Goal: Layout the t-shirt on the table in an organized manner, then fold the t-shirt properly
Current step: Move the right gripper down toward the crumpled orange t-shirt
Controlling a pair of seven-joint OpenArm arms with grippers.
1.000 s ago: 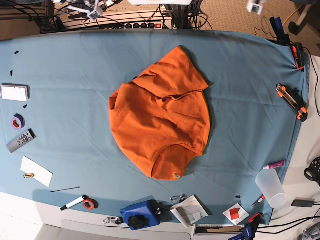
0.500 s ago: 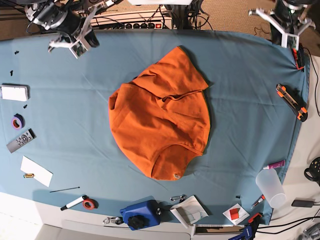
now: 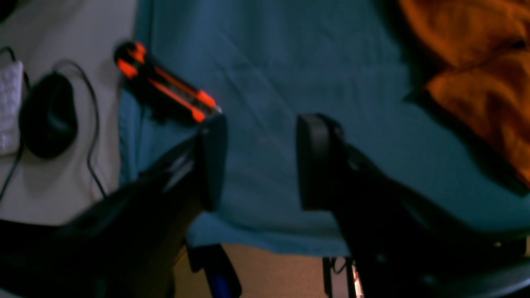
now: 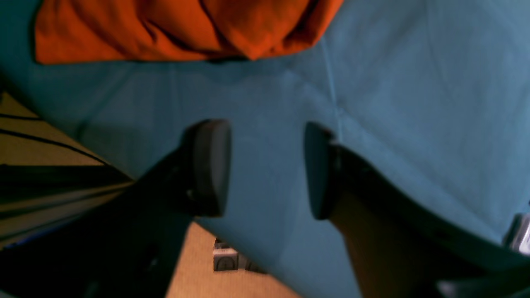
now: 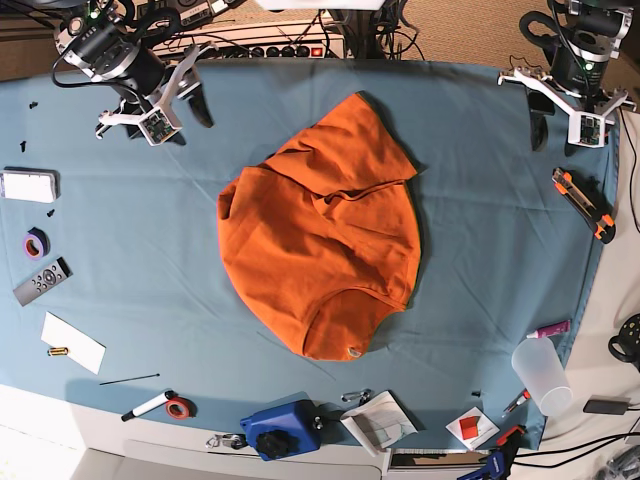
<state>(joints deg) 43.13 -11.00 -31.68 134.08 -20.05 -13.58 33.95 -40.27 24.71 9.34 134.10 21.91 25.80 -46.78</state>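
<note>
The orange t-shirt (image 5: 320, 240) lies crumpled in a rounded heap at the middle of the teal-covered table (image 5: 480, 260), with one sleeve pointing toward the far edge. My right gripper (image 5: 188, 118) hovers over the far left corner, open and empty. In its wrist view the right gripper (image 4: 265, 167) has bare cloth between its jaws and the t-shirt (image 4: 174, 29) lies ahead. My left gripper (image 5: 556, 135) hangs over the far right corner, also open. In the left wrist view the left gripper (image 3: 263, 161) holds nothing, and the t-shirt (image 3: 476, 74) shows at the upper right.
An orange-black utility knife (image 5: 583, 203) (image 3: 165, 87) lies near the right edge, close to my left gripper. A plastic cup (image 5: 542, 375), a blue box (image 5: 280, 428), a marker (image 5: 148, 404), a remote (image 5: 42, 281) and a tape roll (image 5: 36, 242) line the front and left sides.
Both arms have come in from behind the table's far edge and now reach over its far corners. The t-shirt has not moved.
</note>
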